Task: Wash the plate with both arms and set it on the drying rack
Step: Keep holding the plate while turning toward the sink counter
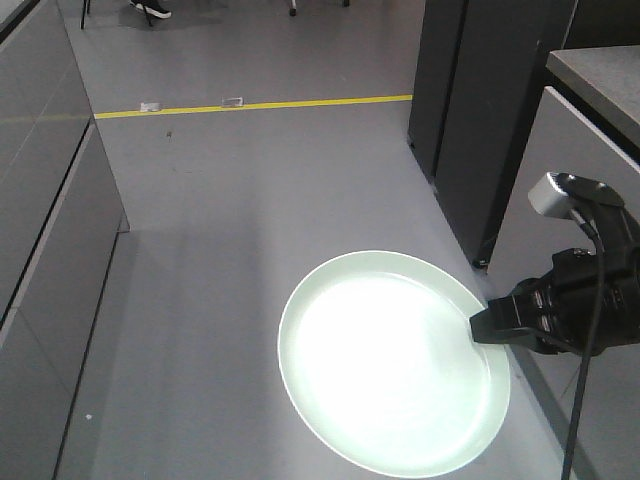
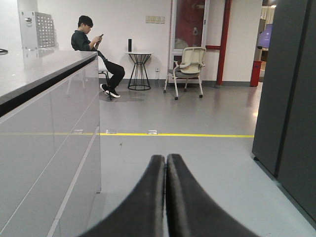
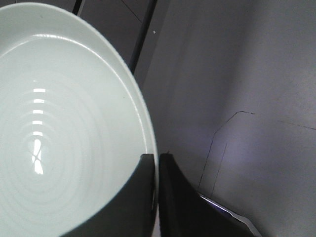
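Plate (image 1: 385, 370) sat lower centre, rim pinched by the right end effector (image 1: 480, 328). Left end effector (image 2: 166, 165) was closed, empty.

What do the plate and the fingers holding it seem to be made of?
The plate: probably glazed ceramic, possibly melamine. It is pale mint and glossy, with sharp light reflections and faint concentric rings. The fingers of the right gripper: likely black plastic or rubber with a matte finish. They look dull and smooth, without glare.

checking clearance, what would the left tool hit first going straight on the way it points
Nothing close, it seems: the shut left tool points down open floor between the grey counter and the dark cabinet; farther depth is unclear.
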